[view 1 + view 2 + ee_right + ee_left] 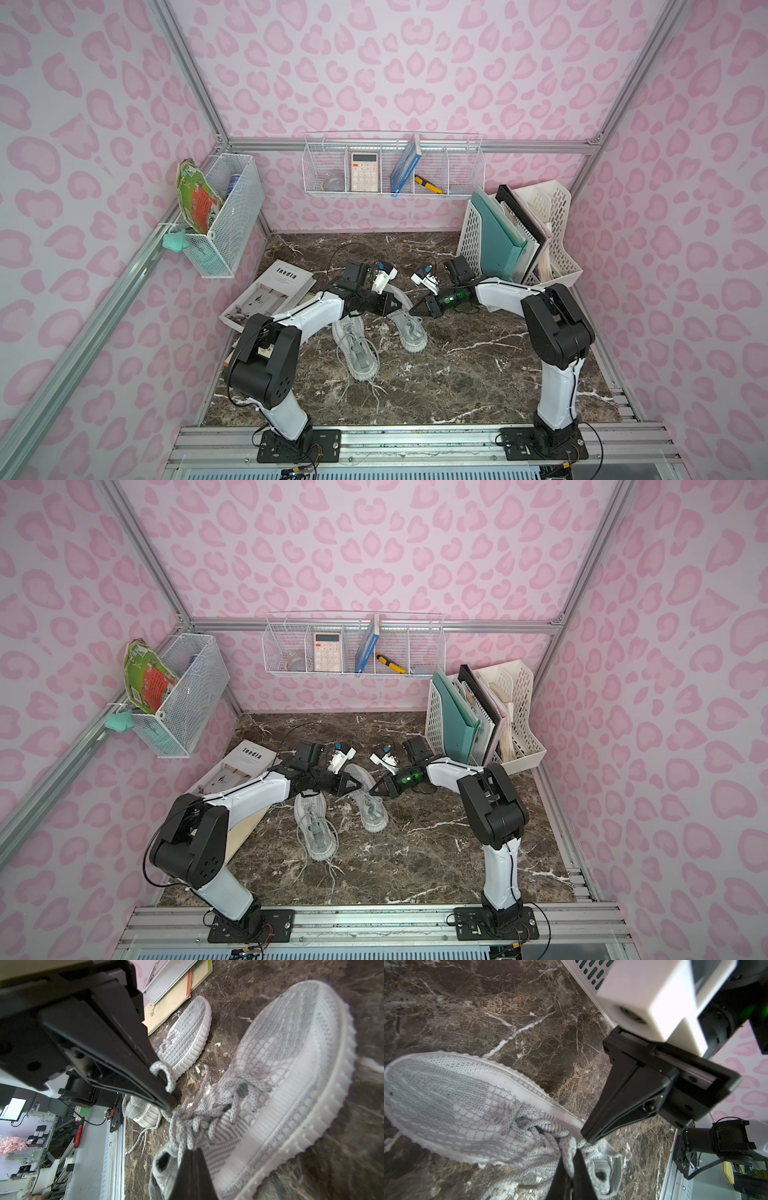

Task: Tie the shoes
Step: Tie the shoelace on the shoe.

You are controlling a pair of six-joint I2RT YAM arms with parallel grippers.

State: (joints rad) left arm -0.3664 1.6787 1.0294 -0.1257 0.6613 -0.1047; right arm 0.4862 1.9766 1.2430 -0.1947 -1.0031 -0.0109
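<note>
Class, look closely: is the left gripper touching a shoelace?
Touching. The right wrist view shows the lace loop pinched in the shut tips of the left gripper, with the loop sticking out beside them.

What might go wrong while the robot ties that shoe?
The left gripper and right gripper both pinch the laces of the far shoe; a hard pull might drag the shoe or let a lace slip free. The loose lace of the near shoe lies close by and might get snagged.
</note>
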